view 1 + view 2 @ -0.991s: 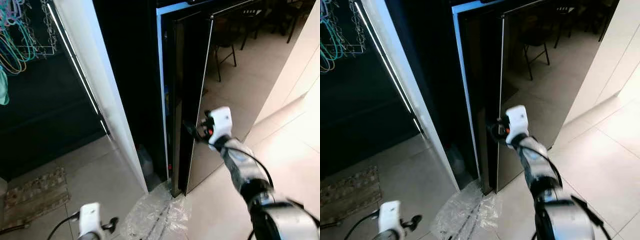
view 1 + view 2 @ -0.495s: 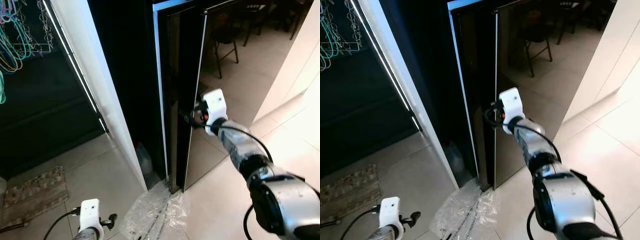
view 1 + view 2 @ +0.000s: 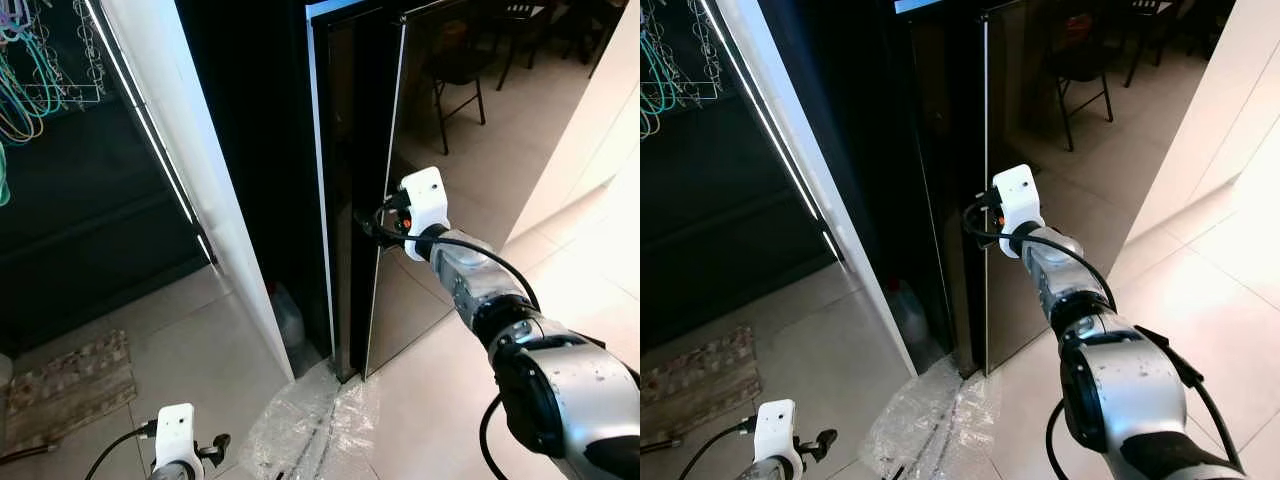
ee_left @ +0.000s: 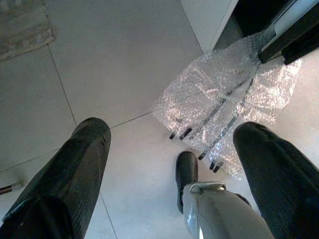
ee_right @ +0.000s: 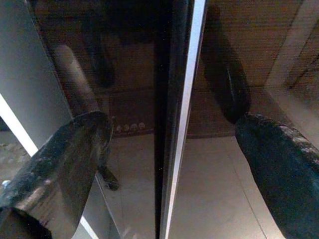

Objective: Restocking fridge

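The tall fridge has a glossy dark door (image 3: pixel 460 150) that mirrors the room. Its long left edge (image 3: pixel 385 200) stands slightly off the dark body. My right gripper (image 3: pixel 368 225) reaches out at mid-height of that edge. In the right wrist view it (image 5: pixel 172 124) is open, one finger on each side of the door's edge (image 5: pixel 184 99), not pressing on it. My left gripper (image 3: pixel 215 447) hangs low over the floor, open (image 4: pixel 172 134) and holding nothing.
A sheet of bubble wrap (image 3: pixel 310 430) lies on the tiles at the fridge's foot. A white wall panel (image 3: pixel 190 170) stands left of the fridge, with a clear bottle (image 3: pixel 288 320) in the gap. A rug (image 3: pixel 65 385) lies far left. White cabinets (image 3: pixel 600 120) flank the right.
My right gripper has risen and moved left, closer onto the door's edge. The whole view has shifted a little. The left arm still hangs low.
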Available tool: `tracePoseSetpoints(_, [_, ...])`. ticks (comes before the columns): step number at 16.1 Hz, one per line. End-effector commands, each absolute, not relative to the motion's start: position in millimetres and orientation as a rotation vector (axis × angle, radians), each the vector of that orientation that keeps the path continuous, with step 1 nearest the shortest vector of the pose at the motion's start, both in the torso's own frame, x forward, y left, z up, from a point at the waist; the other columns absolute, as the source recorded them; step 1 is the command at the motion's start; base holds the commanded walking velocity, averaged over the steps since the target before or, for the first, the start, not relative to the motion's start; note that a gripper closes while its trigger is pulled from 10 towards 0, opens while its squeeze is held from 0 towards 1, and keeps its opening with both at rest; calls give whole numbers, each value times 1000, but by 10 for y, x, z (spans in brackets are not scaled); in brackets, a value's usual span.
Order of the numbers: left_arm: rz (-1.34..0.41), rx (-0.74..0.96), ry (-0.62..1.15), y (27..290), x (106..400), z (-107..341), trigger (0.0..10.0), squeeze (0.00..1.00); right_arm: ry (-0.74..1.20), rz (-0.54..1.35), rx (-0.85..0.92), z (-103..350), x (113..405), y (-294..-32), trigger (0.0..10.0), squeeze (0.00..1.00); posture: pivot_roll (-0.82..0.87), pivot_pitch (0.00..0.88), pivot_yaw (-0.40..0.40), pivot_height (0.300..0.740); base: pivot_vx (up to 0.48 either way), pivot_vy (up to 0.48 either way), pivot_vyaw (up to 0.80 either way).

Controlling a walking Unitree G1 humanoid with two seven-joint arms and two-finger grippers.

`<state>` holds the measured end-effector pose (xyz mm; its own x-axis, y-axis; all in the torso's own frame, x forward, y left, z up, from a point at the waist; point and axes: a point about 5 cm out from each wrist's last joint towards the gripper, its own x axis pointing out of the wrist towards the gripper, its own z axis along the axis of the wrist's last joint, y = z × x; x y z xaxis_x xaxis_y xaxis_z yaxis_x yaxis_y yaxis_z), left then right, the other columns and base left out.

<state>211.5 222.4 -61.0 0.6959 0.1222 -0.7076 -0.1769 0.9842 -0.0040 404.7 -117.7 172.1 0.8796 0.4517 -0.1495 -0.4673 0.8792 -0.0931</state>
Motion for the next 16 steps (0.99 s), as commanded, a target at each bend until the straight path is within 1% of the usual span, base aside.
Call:
tracePoseSetpoints(1, [176,-85,805,2230,2045,-650,10000,0,47,546,-149,1979,4096,-958,10000,0,99,64,56,740,0,0,0])
tracePoseSetpoints(5, [184,-93,803,2235,2027,-658,10000,0,50,597,-160,2031,4090,-780,10000,0,145,64,38,740,0,0,0])
tracePoseSetpoints(9, [193,-94,804,2263,1999,-665,10000,0,67,589,-120,2020,4089,-743,10000,0,171,71,30,740,0,0,0])
tracePoseSetpoints(13, [195,-92,801,2291,1973,-669,10000,0,73,600,-126,2012,4077,-663,10000,0,195,68,27,740,0,0,0])
tracePoseSetpoints(16, [187,-91,794,2260,1989,-666,10000,0,81,610,-127,1990,4064,-612,10000,0,205,65,24,740,0,0,0])
